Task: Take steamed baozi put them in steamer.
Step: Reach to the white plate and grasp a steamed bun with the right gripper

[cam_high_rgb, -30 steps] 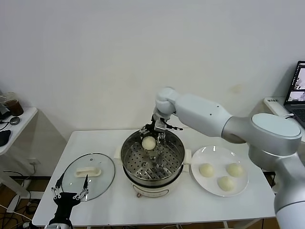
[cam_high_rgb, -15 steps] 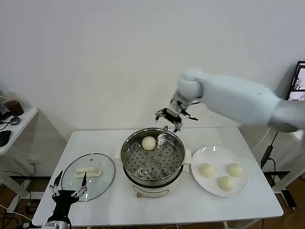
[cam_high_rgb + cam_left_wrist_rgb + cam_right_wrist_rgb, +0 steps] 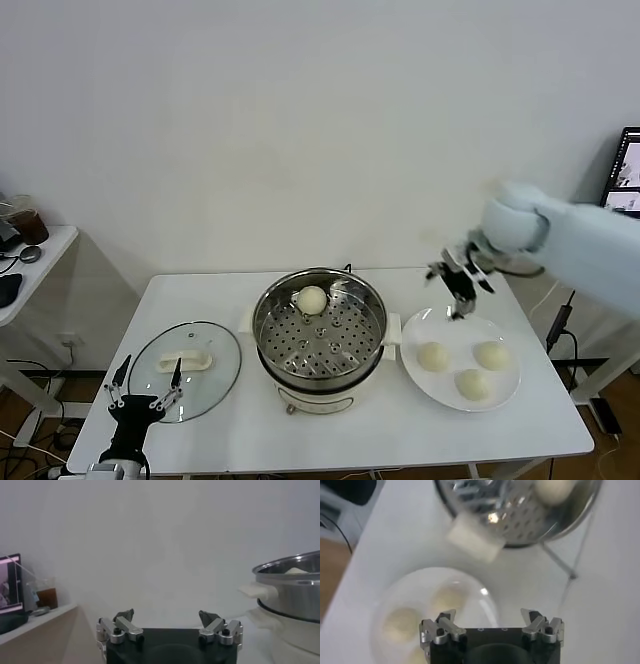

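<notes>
The steel steamer (image 3: 320,372) stands mid-table with one pale baozi (image 3: 312,298) on its perforated tray at the far side. Three more baozi (image 3: 433,356) (image 3: 492,354) (image 3: 473,384) lie on a white plate (image 3: 450,325) to its right. My right gripper (image 3: 460,285) hovers open and empty above the plate's far-left edge. Its wrist view shows the gripper (image 3: 489,614) over the plate (image 3: 470,582), three baozi (image 3: 447,597) (image 3: 400,622), and the steamer (image 3: 520,520) beyond. My left gripper (image 3: 150,375) (image 3: 166,615) waits open at the table's front left, the steamer (image 3: 295,587) off to its side.
A glass lid (image 3: 185,360) with a white handle lies left of the steamer, just beyond the left gripper. A side table with a cup (image 3: 25,220) stands far left. A laptop (image 3: 625,190) sits at the right edge.
My right gripper has lifted from over the steamer, leaving the baozi inside, and swung right to above the plate. The left arm has stayed put.
</notes>
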Controlling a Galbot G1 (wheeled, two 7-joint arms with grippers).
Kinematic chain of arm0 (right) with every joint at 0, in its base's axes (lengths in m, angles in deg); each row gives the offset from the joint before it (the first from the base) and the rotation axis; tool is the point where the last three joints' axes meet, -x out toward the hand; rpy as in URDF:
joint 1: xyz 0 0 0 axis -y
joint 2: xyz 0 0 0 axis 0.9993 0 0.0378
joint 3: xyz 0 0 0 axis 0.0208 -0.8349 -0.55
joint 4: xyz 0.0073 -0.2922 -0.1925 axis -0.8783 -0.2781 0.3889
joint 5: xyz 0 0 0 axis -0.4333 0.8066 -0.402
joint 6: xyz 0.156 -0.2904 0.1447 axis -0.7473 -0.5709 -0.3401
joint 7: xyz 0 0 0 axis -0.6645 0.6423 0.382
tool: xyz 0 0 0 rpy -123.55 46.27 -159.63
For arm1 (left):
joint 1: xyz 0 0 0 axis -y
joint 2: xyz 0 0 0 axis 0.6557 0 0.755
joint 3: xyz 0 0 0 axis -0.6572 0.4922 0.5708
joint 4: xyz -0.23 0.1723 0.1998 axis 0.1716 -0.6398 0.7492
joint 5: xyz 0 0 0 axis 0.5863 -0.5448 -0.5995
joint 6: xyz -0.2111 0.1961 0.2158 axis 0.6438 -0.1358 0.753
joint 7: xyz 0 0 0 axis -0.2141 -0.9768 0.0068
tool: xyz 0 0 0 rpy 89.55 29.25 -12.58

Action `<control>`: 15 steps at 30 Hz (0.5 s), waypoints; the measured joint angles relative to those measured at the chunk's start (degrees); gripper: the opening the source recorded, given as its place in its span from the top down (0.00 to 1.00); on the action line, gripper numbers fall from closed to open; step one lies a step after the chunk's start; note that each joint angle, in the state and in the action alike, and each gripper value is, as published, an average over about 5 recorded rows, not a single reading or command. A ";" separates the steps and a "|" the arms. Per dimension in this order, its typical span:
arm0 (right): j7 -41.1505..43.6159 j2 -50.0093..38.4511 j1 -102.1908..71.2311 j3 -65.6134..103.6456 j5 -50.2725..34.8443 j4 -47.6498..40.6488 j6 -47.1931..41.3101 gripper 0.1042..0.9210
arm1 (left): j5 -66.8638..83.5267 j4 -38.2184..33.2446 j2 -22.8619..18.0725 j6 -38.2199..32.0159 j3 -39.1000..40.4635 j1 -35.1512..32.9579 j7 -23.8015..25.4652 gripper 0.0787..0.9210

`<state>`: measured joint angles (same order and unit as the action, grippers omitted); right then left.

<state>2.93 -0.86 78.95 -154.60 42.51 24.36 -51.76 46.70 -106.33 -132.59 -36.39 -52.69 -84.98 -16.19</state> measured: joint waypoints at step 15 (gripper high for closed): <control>-3.80 3.18 -17.26 11.52 9.26 -6.66 0.65 0.12 | -0.46 -0.59 -0.73 -0.07 -1.44 -1.08 0.03 0.12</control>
<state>-0.88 2.32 61.69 -143.08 51.78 17.71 -51.11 46.24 -106.92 -133.31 -36.46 -54.13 -86.05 -16.16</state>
